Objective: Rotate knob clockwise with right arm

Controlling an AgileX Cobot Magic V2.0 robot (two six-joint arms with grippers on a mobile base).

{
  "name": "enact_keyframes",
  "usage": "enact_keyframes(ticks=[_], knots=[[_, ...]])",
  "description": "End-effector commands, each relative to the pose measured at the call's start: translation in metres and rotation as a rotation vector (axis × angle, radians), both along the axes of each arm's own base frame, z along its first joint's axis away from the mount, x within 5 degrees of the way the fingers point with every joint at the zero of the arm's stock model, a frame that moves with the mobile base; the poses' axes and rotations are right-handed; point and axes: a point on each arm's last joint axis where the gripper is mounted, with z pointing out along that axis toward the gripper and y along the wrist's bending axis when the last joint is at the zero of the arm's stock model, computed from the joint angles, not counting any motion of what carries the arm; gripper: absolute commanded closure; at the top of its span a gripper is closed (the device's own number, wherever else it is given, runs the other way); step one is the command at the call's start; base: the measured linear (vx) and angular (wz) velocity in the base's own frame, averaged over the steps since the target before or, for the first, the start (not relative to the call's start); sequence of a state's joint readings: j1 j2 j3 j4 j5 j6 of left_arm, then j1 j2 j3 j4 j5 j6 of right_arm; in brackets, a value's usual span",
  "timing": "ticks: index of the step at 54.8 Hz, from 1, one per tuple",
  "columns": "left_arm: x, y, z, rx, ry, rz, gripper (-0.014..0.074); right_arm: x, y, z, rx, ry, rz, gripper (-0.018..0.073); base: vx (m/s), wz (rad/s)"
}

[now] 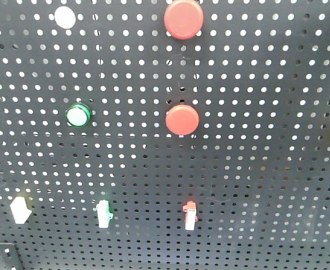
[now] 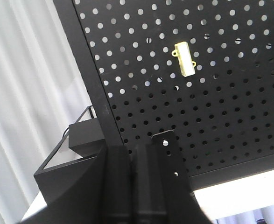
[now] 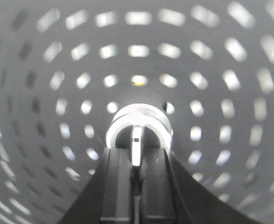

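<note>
My right gripper (image 3: pixel 136 159) is clamped on the knob (image 3: pixel 137 136): the two dark fingers (image 3: pixel 118 186) stand close together with the knob's thin white pointer pinched upright between their tips. The knob's silver collar rises just above my fingertips, and it sits flush on the grey perforated board (image 3: pixel 38 122), which fills everything beyond and around it, blurred at the edges. My left gripper (image 2: pixel 136 161) is apart from all that, its fingers pressed together on nothing, with only a hairline seam between them. Just to the right of those fingers a black plate (image 2: pixel 168 154) with two small screws lies against the foot of the board (image 2: pixel 230 116). Further up and to the right a yellow block (image 2: pixel 184 59) is mounted on the board, tilted in this view. To the left, past the board's edge, a black box (image 2: pixel 84 135) sits on a dark tray, and behind that hangs a pale curtain (image 2: pixel 24 93). The front camera shows neither of my grippers, only the board's face: two red buttons (image 1: pixel 182 18) one above the other, a green-ringed button (image 1: pixel 77 115) to their left, and a row of three small white switches (image 1: pixel 103 214) lower down.
</note>
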State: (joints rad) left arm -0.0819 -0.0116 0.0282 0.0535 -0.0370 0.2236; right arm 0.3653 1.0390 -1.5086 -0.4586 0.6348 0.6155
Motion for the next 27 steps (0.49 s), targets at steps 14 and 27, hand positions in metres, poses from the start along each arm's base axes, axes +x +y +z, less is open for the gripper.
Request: enact_keyframes(ticks=[14, 27], knots=[[-0.0007, -0.0007, -0.0034, -0.014, -0.058, -0.013, 0.0603, -0.0036, 0.0056, 0.0189, 0.515, -0.084, 0.095, 0.0567, 0.0, 0.0], [-0.0007, -0.0007, -0.0034, -0.014, -0.058, -0.013, 0.0603, -0.0034, 0.0044, 0.0192, 0.593, -0.08, 0.087, 0.0567, 0.0, 0.0]])
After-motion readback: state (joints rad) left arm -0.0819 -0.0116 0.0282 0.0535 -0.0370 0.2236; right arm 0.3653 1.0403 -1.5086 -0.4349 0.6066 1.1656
